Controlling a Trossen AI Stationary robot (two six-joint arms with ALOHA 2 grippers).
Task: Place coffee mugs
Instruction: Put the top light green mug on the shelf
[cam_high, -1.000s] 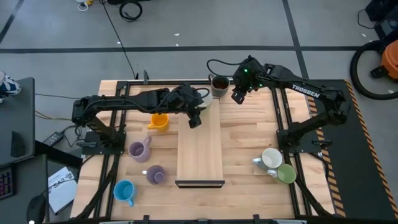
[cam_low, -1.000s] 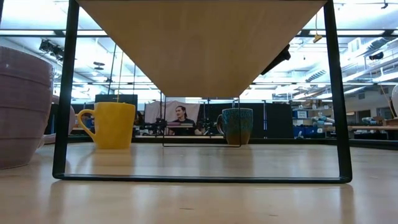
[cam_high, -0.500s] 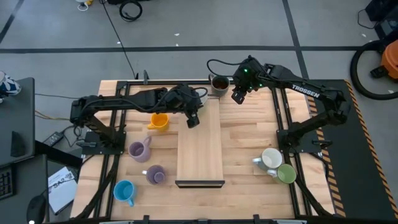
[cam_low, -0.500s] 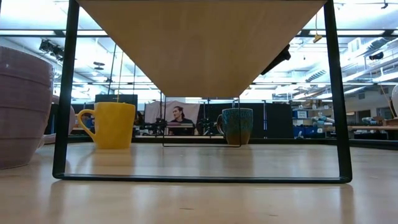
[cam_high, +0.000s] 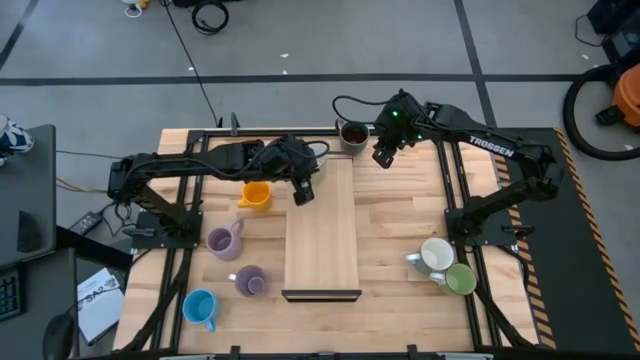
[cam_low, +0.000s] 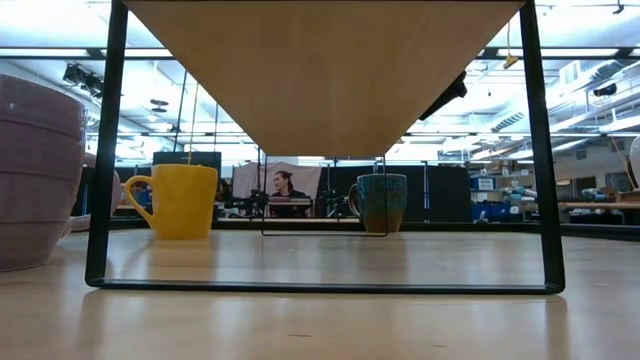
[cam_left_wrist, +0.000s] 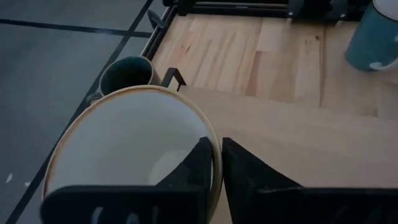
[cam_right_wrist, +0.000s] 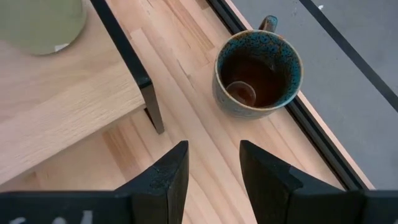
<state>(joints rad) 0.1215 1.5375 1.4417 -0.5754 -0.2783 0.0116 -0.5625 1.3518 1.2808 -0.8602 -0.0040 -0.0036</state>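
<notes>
You are looking down on a wooden counter (cam_high: 400, 215) with a raised wooden shelf (cam_high: 322, 235) on black legs running down its middle; take that shelf as your landmark. Left of the shelf, the left arm reaches in, and its left end effector (cam_high: 303, 190) sits at the shelf's far left corner, clenched on the rim of a white mug (cam_left_wrist: 134, 149), one finger inside the cup and one outside, a hold that would let the mug hang upright for setting down. Beyond the shelf's far end, the right arm hovers with its right end effector (cam_right_wrist: 212, 168) released, fingers spread above bare wood just beside a dark speckled mug (cam_right_wrist: 258, 65), probably lined up to pick it next. That mug stands on the counter at the far edge, just past the shelf's end. An orange mug (cam_high: 255, 195) stands just left of the shelf. Two lavender mugs (cam_high: 222, 240) and a light blue mug (cam_high: 199, 308) wait farther left and nearer you. Another white mug (cam_high: 434, 254) and a green mug (cam_high: 459, 279) touch each other well right of the shelf. No mug clearly rests on the shelf top yet.
</notes>
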